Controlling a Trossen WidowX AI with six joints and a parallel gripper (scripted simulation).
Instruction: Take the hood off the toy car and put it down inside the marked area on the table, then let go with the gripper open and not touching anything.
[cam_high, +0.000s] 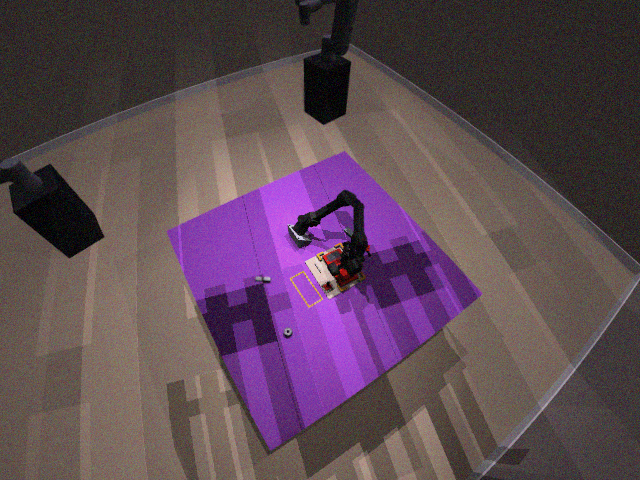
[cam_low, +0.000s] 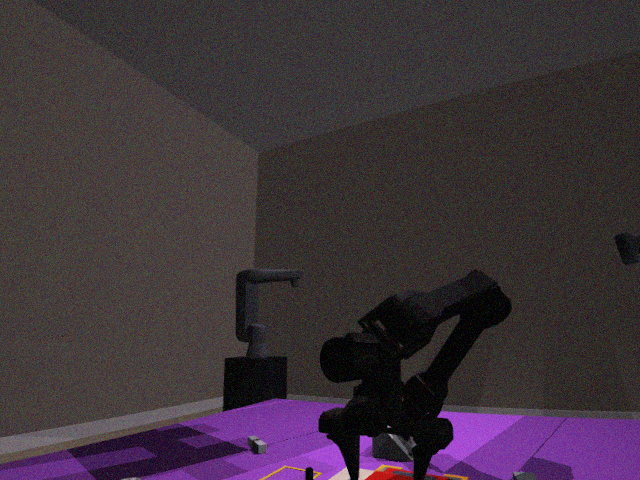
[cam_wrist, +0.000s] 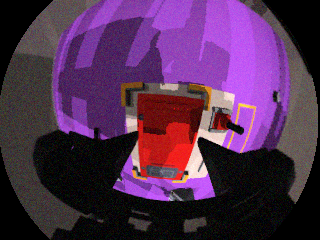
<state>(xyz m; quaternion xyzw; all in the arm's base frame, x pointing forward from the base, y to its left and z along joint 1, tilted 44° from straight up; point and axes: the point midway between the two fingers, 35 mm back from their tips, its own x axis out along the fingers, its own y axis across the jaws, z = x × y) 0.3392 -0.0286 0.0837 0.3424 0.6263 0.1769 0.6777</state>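
The red toy car (cam_high: 337, 262) (cam_low: 393, 472) stands on a white base plate (cam_high: 316, 268) on the purple mat (cam_high: 232, 248). Its red hood (cam_wrist: 170, 150) is still on the car. My gripper (cam_high: 349, 263) (cam_low: 385, 467) (cam_wrist: 168, 138) is open and empty. It hangs just above the car, one finger on each side of it, and I cannot tell if the fingertips touch it. The marked area, a yellow outlined rectangle (cam_high: 299, 292) (cam_low: 289, 469) (cam_wrist: 247, 104), lies on the mat right beside the base plate and has nothing in it.
A small grey block (cam_high: 262, 279) (cam_low: 256, 444) and a grey ring (cam_high: 285, 332) lie on the mat. A grey wedge (cam_high: 298, 235) (cam_low: 391, 447) sits at my arm's base. Black pedestals with other arms (cam_high: 325, 87) (cam_high: 51, 211) (cam_low: 254, 382) stand off the mat.
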